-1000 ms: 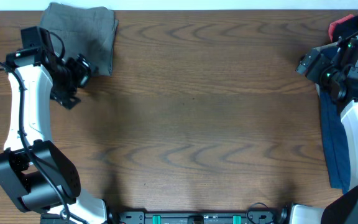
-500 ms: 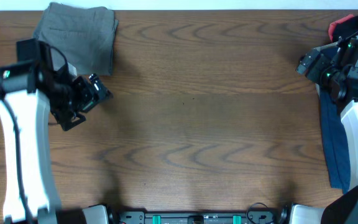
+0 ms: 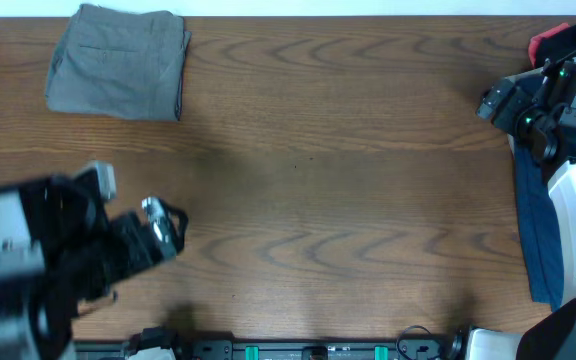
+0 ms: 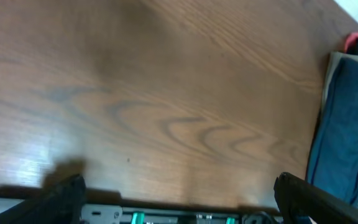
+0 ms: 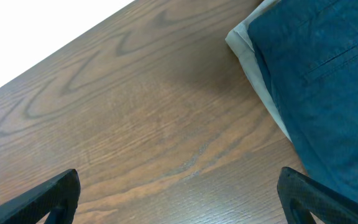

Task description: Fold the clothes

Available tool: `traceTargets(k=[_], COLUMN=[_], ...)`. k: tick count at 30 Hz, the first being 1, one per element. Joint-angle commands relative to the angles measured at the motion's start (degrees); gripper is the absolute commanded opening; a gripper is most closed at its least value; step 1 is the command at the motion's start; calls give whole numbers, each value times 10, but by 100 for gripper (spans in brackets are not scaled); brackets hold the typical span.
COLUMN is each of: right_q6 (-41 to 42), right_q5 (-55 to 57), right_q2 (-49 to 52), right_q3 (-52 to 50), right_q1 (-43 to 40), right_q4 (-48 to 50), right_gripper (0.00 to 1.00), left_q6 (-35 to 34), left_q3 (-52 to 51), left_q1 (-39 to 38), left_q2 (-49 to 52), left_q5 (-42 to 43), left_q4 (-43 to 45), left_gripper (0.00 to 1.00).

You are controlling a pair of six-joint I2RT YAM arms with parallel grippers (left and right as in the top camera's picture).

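**Folded shorts lie at the far-left corner, both my end effectors empty**

The wooden tabletop (image 3: 348,200) takes up nearly everything I see, and its middle carries nothing but grain.

Along its right edge lies a long navy garment (image 3: 534,230), partly hidden under my right arm. My right wrist camera shows stitched seams on it.

The grey-green shorts (image 3: 118,62) sit at the far-left corner, folded into a compact, roughly square bundle that lies flat. They are well apart from both my arms.

A red and black garment (image 3: 558,42) is bunched at the far-right corner, just beyond the navy one.

A thin tan garment (image 5: 253,56) peeks out from under the navy cloth (only its pale edge shows).

My left end effector (image 3: 163,228) hovers over the near-left part of the tabletop, blurred from overhead. Its fingers (image 4: 64,193) are spread wide and grip nothing.

My right end effector (image 3: 490,102) hangs beside the navy garment, its fingers (image 5: 48,193) likewise released and touching no cloth.
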Motion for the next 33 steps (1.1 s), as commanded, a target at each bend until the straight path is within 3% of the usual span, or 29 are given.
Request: traceTargets(k=[1, 24, 29, 33], right_q6=[-10, -10, -10, -10], right_q5=[2, 2, 2, 2], right_q2=[3, 3, 3, 3], right_q3=[8, 8, 8, 8], right_q1=[-1, -1, -1, -1], right_q4=[0, 0, 0, 0], right_gripper=[99, 99, 99, 99], left_q6=[-3, -2, 40, 108], left_q3=[-1, -15, -88, -196], left_q1=[-2, -2, -17, -54], left_q2=[-32, -84, -146, -233], left_q5=[2, -25, -83, -65], left_q4=[-5, -25, 0, 99], left_gripper=[98, 98, 98, 98])
